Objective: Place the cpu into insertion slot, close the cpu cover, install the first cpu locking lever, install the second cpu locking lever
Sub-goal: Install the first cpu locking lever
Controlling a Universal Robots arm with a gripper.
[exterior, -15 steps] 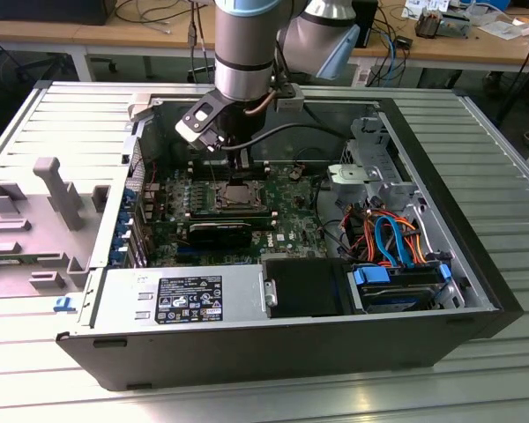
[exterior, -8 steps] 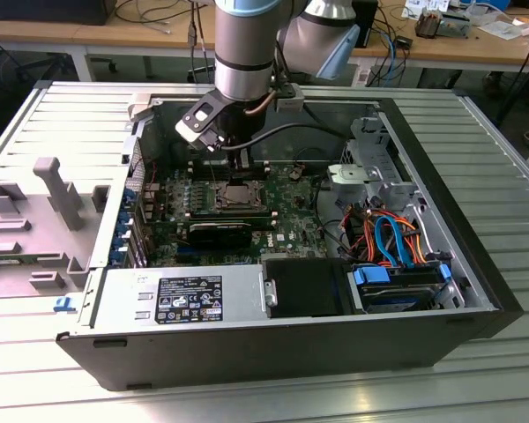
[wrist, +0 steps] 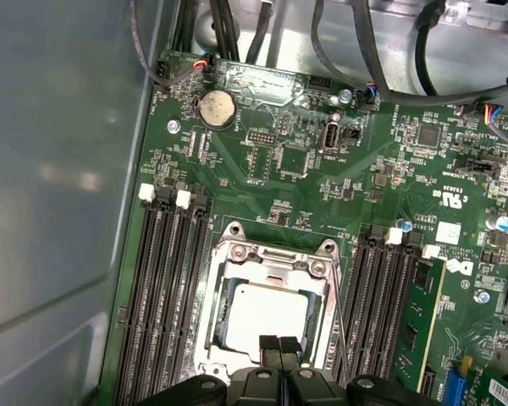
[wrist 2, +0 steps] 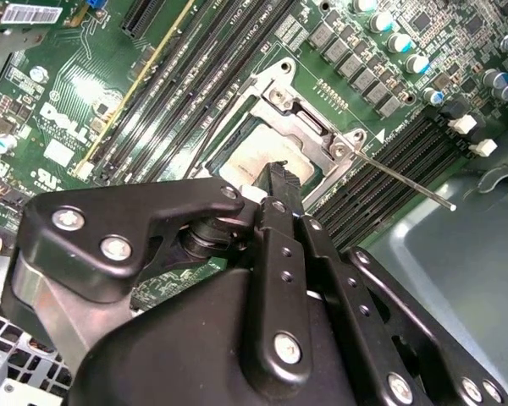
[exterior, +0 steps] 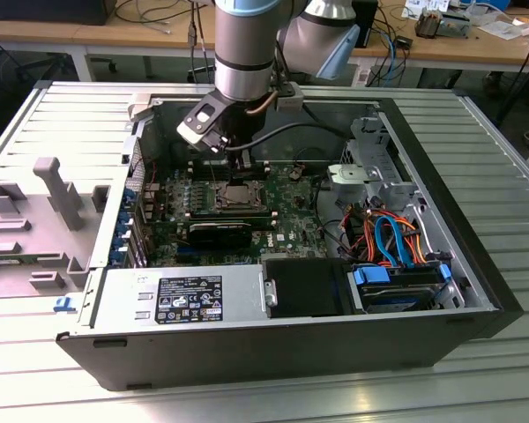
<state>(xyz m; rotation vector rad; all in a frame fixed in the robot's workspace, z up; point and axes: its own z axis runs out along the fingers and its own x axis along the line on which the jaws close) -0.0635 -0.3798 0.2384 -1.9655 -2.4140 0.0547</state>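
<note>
Exterior view looks down on the whole computer case (exterior: 247, 357); both wrist views (close, steep) share the insertion slot (wrist: 273, 257) (wrist 2: 298, 112)

arm (exterior: 244, 53): silver tube, pale-blue joint caps | tool (wrist 2: 275, 175): black, silver screws

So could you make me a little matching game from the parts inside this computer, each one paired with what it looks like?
Things:
1. cpu
2. cpu cover
3. locking lever
4. coin battery

Descriptions:
A. thin metal rod sticking out at an angle
B. round silver disc
C. grey metal frame with a square cutout, lying flat
D. dull silver square showing through the cutout

Pairs: 1-D, 2-C, 3-A, 4-B.
</note>
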